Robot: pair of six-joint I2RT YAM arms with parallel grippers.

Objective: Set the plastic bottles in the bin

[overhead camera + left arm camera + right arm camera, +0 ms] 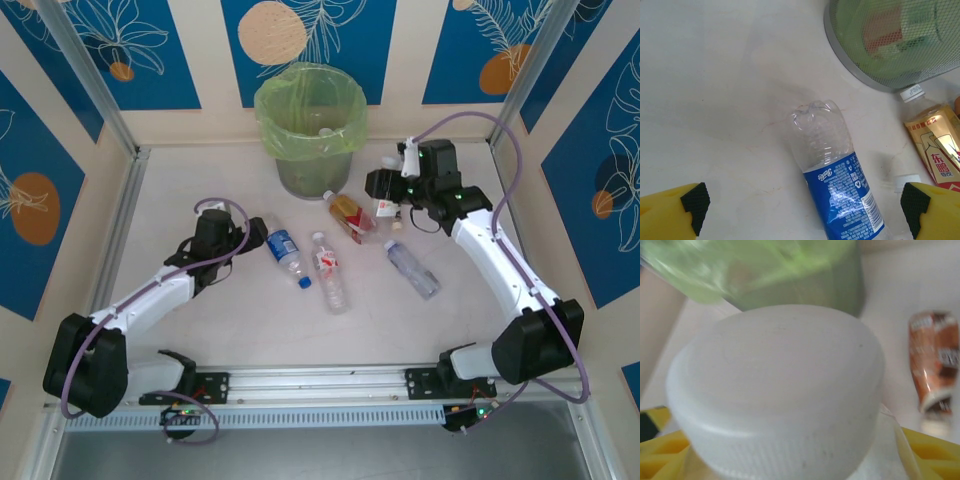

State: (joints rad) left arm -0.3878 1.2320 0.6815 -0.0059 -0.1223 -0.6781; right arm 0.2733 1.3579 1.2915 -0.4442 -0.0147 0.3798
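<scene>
The bin [310,125], a grey mesh basket with a yellow-green liner, stands at the back middle. Several plastic bottles lie on the table in front of it: a blue-labelled one [285,253], a red-and-white-labelled one [331,272], an amber one [351,214] and a clear one [412,268]. My left gripper [246,236] is open just left of the blue-labelled bottle [840,185], whose body lies below and beyond its spread fingertips [695,200]. My right gripper [386,188] hangs right of the bin, shut on a bottle whose white cap [780,390] sits close to the wrist camera.
The bin's mesh wall [890,50] is close beyond the blue-labelled bottle, with the amber bottle [935,142] beside it. A brown-red bottle [935,365] lies on the table below my right gripper. Metal frame posts and patterned walls enclose the table.
</scene>
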